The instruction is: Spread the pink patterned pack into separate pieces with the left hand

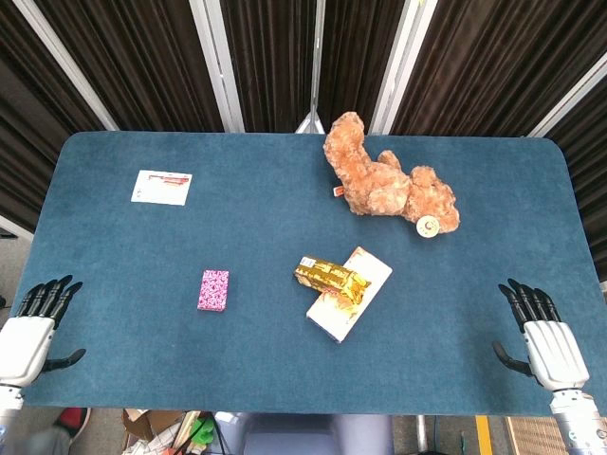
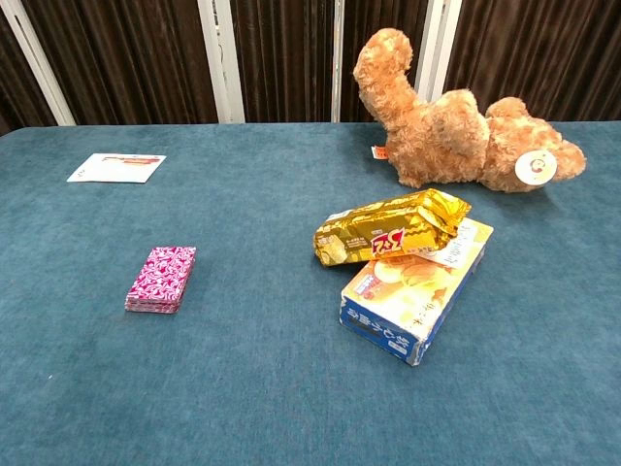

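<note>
Nothing of the spreading is done yet: the pink patterned pack (image 2: 161,279) lies as one squared stack on the table (image 1: 114,246), left of centre and towards its near edge. Your left hand (image 1: 28,332) rests off the near-left corner, fingers apart and empty, well apart from the pack. Your right hand (image 1: 542,336) hangs likewise off the near-right corner. The reach, contact and fanning all remain.

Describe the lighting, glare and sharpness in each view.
Head view: even overhead light, only faint shadows under the plush camel and the pink patterned pack; both hands, left hand and right hand, stay sharp at the bottom corners. Chest view: bright glare on the gold foil snack bag; the pack's stacked edges read clearly; no motion blur.
</note>
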Motion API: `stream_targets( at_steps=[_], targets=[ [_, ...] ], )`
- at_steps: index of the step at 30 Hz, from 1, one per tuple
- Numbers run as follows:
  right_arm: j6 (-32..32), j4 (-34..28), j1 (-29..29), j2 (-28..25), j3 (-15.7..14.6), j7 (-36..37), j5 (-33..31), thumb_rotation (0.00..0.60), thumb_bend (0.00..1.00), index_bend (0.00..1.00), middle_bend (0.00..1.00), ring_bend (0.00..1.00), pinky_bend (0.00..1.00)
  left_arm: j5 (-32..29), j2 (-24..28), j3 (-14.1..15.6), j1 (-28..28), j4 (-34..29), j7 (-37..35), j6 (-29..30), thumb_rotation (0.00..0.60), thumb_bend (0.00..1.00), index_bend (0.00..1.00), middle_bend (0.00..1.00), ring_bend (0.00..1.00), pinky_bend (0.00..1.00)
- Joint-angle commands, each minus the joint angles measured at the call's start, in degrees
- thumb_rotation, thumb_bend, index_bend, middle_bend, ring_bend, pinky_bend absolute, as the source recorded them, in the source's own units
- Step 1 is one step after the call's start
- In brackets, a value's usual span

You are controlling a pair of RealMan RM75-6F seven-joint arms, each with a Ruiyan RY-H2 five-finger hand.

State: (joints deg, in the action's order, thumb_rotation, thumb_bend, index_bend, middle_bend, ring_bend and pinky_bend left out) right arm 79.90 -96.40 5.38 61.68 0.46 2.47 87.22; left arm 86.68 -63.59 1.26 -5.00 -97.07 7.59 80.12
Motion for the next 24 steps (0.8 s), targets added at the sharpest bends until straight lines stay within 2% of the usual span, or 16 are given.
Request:
stream_targets(
  at_steps=[1,7,11,15,24],
  targets=[
    [-0.1,-0.1,0.0,-0.1,0.1,0.2,-0.2,0.6,0.36,0.0,0.0,0.0,0.05,-4.0,0.4,-1.6,-2.7,-2.5,4.0,-4.7,0.6,0.22,0.0,0.0,0.0,0.0],
    [-0.2,-0.1,0.0,-0.2,0.0,0.8,-0.1,0.6,0.36,0.0,0.0,0.0,0.05,-13.6,-1.3,-6.1,-9.3,-6.1,13.9,-13.0,0.6,0.23,0.0,0.0,0.0,0.0],
    [-0.2,-0.1,0.0,-0.4,0.1,1.5,-0.3,0.6,0.36,0.0,0.0,0.0,0.05,-20.6,-5.0,-8.7,-14.1,-5.7,22.0,-16.6,0.6,0.23,0.0,0.0,0.0,0.0],
    [-0.1,0.0,0.1,-0.3,0.1,1.7,0.0,0.6,0.36,0.0,0.0,0.0,0.05,-25.9,-8.4,-10.2,-17.4,-4.5,27.4,-18.3,0.6,0.24,0.0,0.0,0.0,0.0],
    [0.3,0.3,0.0,-0.2,0.2,3.1,0.3,0.6,0.36,0.0,0.0,0.0,0.05,-43.3,-17.1,-13.5,-26.2,-0.8,38.2,-20.2,0.6,0.24,0.05,0.0,0.0,0.0]
  ],
)
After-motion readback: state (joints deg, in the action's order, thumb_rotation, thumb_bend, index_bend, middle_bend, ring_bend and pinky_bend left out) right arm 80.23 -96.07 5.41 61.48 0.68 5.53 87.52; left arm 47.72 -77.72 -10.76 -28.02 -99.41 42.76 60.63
